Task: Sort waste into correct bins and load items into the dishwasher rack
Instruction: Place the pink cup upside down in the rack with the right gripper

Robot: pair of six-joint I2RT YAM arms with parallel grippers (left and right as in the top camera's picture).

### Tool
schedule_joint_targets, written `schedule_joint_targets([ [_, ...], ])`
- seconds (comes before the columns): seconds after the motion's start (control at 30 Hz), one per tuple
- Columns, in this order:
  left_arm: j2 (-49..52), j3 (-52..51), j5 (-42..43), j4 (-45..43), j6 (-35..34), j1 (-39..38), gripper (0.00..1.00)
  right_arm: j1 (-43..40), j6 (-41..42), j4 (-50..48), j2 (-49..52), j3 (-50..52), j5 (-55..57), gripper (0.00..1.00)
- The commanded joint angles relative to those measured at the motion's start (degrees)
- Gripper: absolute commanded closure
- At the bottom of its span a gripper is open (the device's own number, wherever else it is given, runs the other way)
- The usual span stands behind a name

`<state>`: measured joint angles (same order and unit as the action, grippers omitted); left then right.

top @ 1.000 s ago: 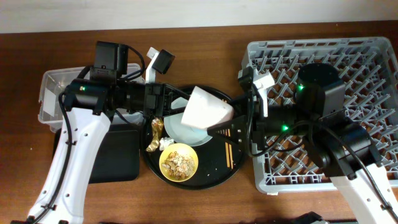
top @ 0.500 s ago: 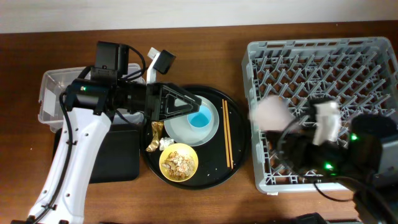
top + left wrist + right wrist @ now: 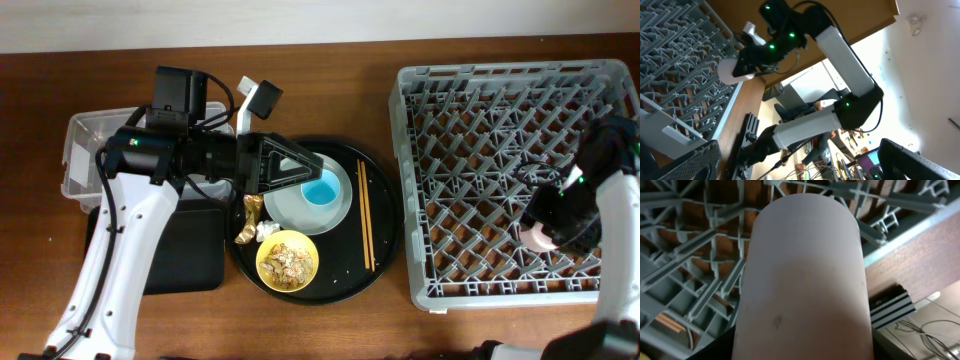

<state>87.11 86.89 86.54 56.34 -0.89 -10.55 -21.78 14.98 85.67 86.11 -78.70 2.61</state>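
**A:** Where is the small pink cup [image 3: 540,237]?

**B:** In the right gripper [image 3: 548,226], fingers clamped on it, over the near right part of the dishwasher rack [image 3: 500,70], well clear of the right wall. The right wrist view shows lattice just behind it. I can't tell whether it touches the pegs.

**A:** Why that spot?

**B:** My guess is that it leaves the middle free for bigger pieces.

**A:** And the left gripper [image 3: 300,168]?

**B:** Fingers wide apart, holding nothing. It hovers over the far left of the round black tray [image 3: 390,240] and points level, high above the light-blue cup [image 3: 322,190] on the pale grey plate [image 3: 290,208], not yet lined up for that pick.

**A:** The waste?

**B:** Unsorted. The wrapper [image 3: 250,215] and tissue [image 3: 267,231] lie left of the plate, and scraps fill the yellow bowl [image 3: 288,260]. The chopsticks [image 3: 365,215] lie to the right.
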Motion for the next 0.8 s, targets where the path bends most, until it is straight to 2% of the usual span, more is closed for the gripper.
schedule_joint_targets([
  [0.0,0.02,0.48,0.04,-0.09,0.52,-0.17,0.00,-1.03,-1.18,-1.01,3.23,-0.33,1.11,0.33],
  [0.07,0.02,0.48,0.04,-0.07,0.52,-0.17,0.00,-2.03,-1.18,-0.61,3.98,-0.33,0.76,0.30],
  [0.1,0.02,0.48,0.04,-0.04,0.52,-0.17,0.00,-2.58,-1.18,-0.46,3.93,-0.35,0.61,0.21],
  [0.13,0.02,0.48,0.04,-0.07,0.52,-0.17,0.00,-2.69,-1.22,-0.33,3.87,-0.35,-0.15,0.17],
  [0.2,0.02,0.48,0.04,-0.07,0.52,-0.17,0.00,-2.51,-2.05,0.00,3.17,-0.42,-2.75,0.16],
  [0.27,0.02,0.48,-2.78,-0.07,0.55,-0.17,0.00,0.46,-10.23,0.00,-0.94,-0.42,-14.58,0.15],
  [0.3,0.02,0.48,-6.54,-0.07,0.55,-0.22,0.00,1.99,-11.28,-0.20,-2.82,-0.42,-17.05,0.15],
  [0.33,0.02,0.48,-15.58,0.26,0.50,-0.35,0.00,4.98,-12.52,-0.94,-6.62,-0.42,-20.39,0.14],
  [0.4,0.02,0.48,-38.60,2.32,-0.13,-1.84,0.00,11.41,-12.85,-3.08,-13.60,-0.42,-23.76,0.14],
  [0.43,0.02,0.48,-46.66,2.84,-1.03,-2.60,0.00,13.29,-12.81,-3.87,-15.50,-0.42,-24.15,0.14],
  [0.47,0.04,0.46,-61.46,3.63,-2.19,-4.57,0.00,17.00,-11.96,-5.64,-19.19,-0.39,-24.72,0.14],
  [0.5,0.20,0.46,-71.17,3.78,-2.32,-6.58,0.00,19.32,-10.10,-6.78,-21.53,-0.39,-24.65,0.14],
  [0.53,0.37,0.46,-74.38,3.06,-2.32,-8.04,0.00,21.18,-8.11,-7.80,-23.56,-0.39,-24.68,0.14],
  [0.57,0.72,0.46,-73.90,2.32,-2.29,-9.31,0.00,22.34,-5.60,-8.63,-25.11,-0.39,-24.68,0.14],
  [0.7,4.02,0.26,-76.96,1.57,-2.32,-11.72,0.00,22.58,-4.35,-8.31,-25.35,-0.37,-24.70,0.14],
  [0.77,8.15,0.24,-79.45,1.57,-2.32,-12.68,0.01,22.58,-4.37,-8.31,-24.76,-0.37,-24.70,0.11],
])
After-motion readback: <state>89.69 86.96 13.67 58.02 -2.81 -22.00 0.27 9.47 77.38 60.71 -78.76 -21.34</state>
